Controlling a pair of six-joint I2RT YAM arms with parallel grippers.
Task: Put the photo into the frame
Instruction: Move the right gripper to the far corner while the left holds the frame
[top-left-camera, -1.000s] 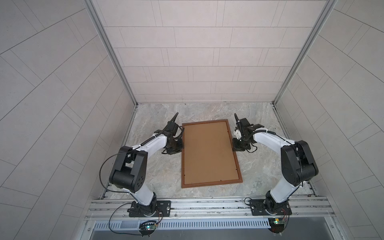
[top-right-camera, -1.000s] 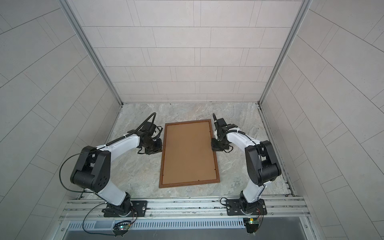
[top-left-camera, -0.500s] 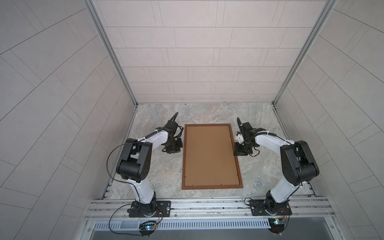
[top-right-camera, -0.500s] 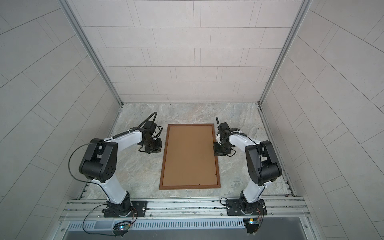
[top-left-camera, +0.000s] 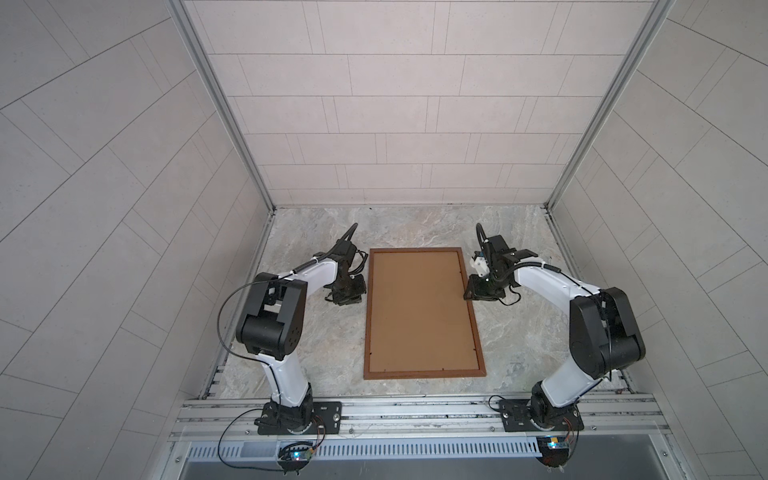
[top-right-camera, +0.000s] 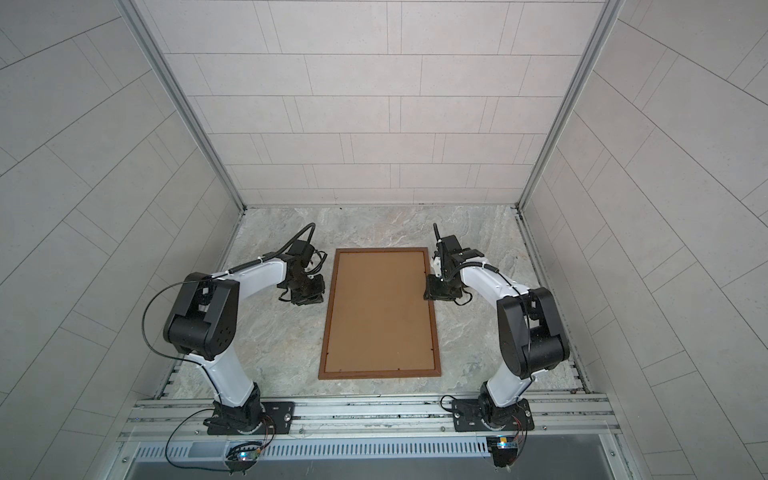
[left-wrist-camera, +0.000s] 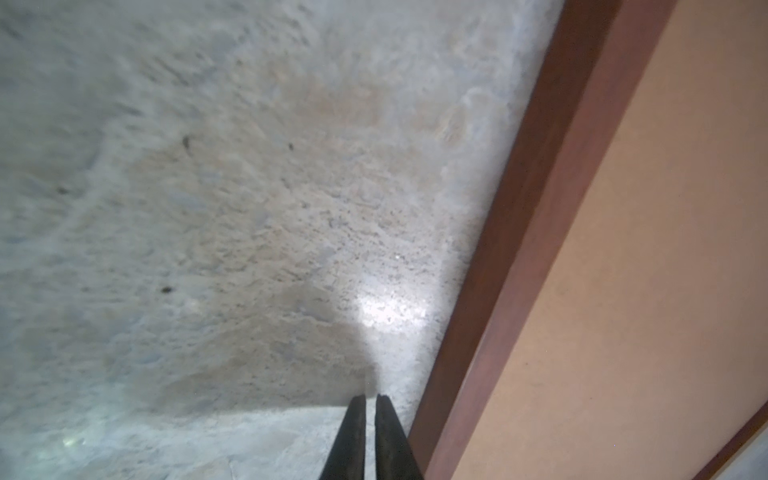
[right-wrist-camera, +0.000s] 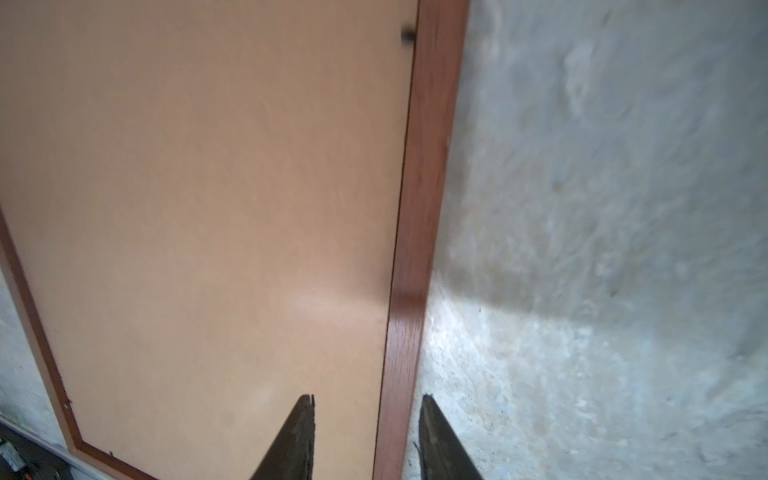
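Observation:
The frame (top-left-camera: 424, 373) lies flat, back up, in the middle of the table in both top views, with a plain brown backing board (top-left-camera: 419, 307) filling it. The photo is hidden. My left gripper (left-wrist-camera: 371, 397) is shut with nothing in it, low over the bare table just left of the frame's left rail (left-wrist-camera: 528, 232). My right gripper (right-wrist-camera: 368, 399) is open and straddles the right rail (right-wrist-camera: 419, 208), one finger over the board (right-wrist-camera: 208, 187), the other over the table. In a top view they stand as left gripper (top-right-camera: 307, 296) and right gripper (top-right-camera: 436, 293).
The marble tabletop (top-left-camera: 324, 332) is closed in by tiled walls at the back and both sides. An aluminium rail (top-left-camera: 415, 409) with both arm bases runs along the front. Small dark clips (right-wrist-camera: 408, 35) sit along the frame's inner edge.
My right gripper has opened around the frame's right rail. The left gripper has drawn back a little from the left rail. The frame now lies flat and straighter.

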